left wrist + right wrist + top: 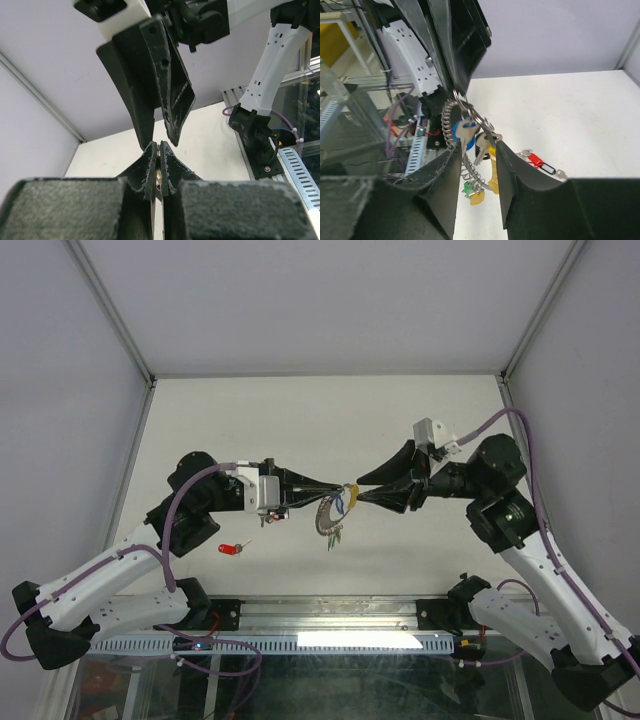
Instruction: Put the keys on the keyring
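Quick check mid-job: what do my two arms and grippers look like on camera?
The left arm and right arm have white lower links, black joints and a purple cable each. The left gripper and right gripper are black, with tapering wedge fingers ahead of a white wrist block.

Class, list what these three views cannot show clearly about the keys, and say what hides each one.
Top view: keys too small to count.
Left wrist: keys hidden by left tool; only a metal sliver shows.
Right wrist: green tag partly hidden behind coil and yellow tag.
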